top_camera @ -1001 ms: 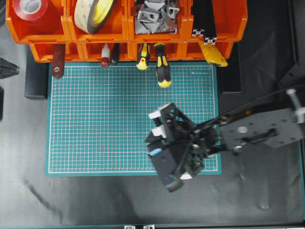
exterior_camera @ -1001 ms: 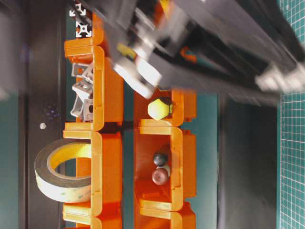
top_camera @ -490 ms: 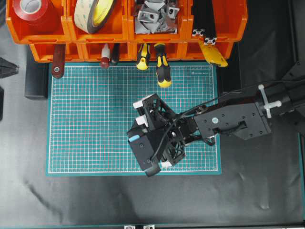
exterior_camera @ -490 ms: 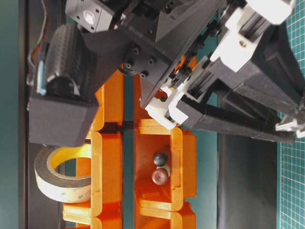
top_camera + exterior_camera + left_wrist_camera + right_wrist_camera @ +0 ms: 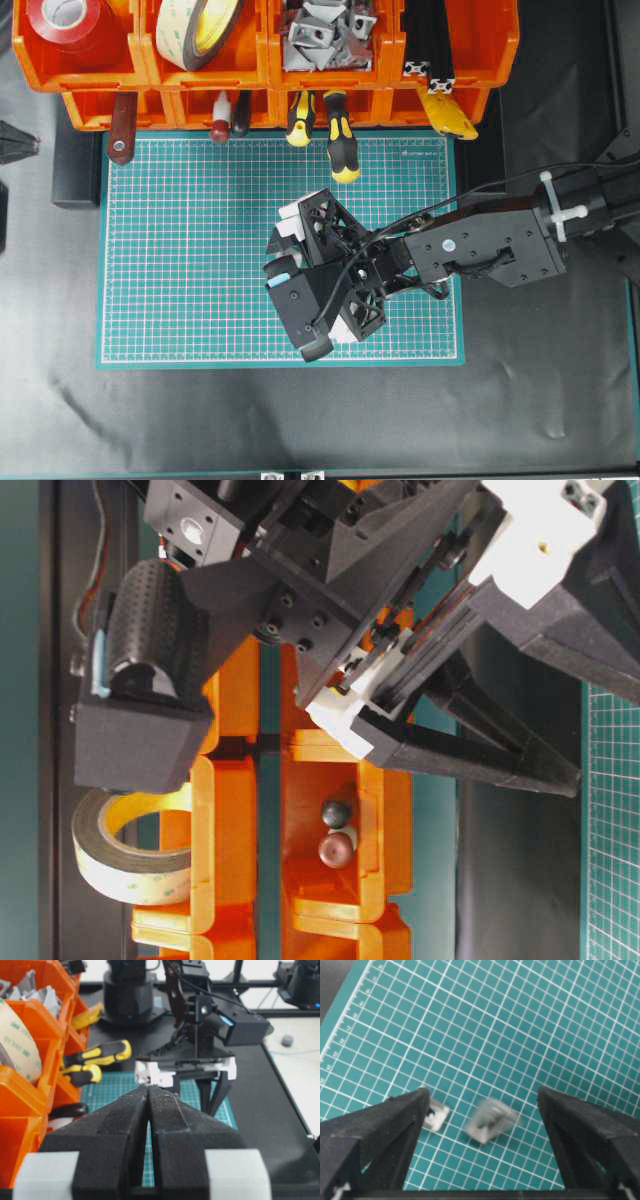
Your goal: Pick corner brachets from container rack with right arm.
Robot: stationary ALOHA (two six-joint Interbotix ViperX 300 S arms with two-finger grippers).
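Overhead view first: the right gripper [image 5: 318, 285] hangs over the lower middle of the green mat [image 5: 180, 250], well apart from the rack [image 5: 150, 75] up at the top edge. The bin holding the pile of grey brackets [image 5: 325, 32] sits well beyond the fingertips. From up here the gripper body hides whatever is under it, so nobody could tell if anything is held.

Table-level view: mostly a close wall of the right gripper [image 5: 470, 730] in front of the orange rack [image 5: 340, 880]. The fingers look splayed, but the mat under them isn't visible, and neither is a bracket.

Left wrist view: the left gripper [image 5: 148, 1092] has its jaws pressed together with nothing between them. Across from it the right gripper [image 5: 200, 1087] points down at the mat, a plain gap between its black fingers.

Right wrist view is the one that settles it: the right gripper [image 5: 480, 1105] is spread wide and holds nothing. Two brackets lie on the mat [image 5: 520, 1020] between the fingers, one [image 5: 436, 1114] just beside the left finger, the other [image 5: 491, 1120] nearer the middle and blurred, so it may be in motion or just soft focus.

So this looks like the drop-off step, with a bracket just let go. The next move probably calls for lifting clear and reaching to the bracket bin, coming in from above so the fingers clear the bin's front lip.
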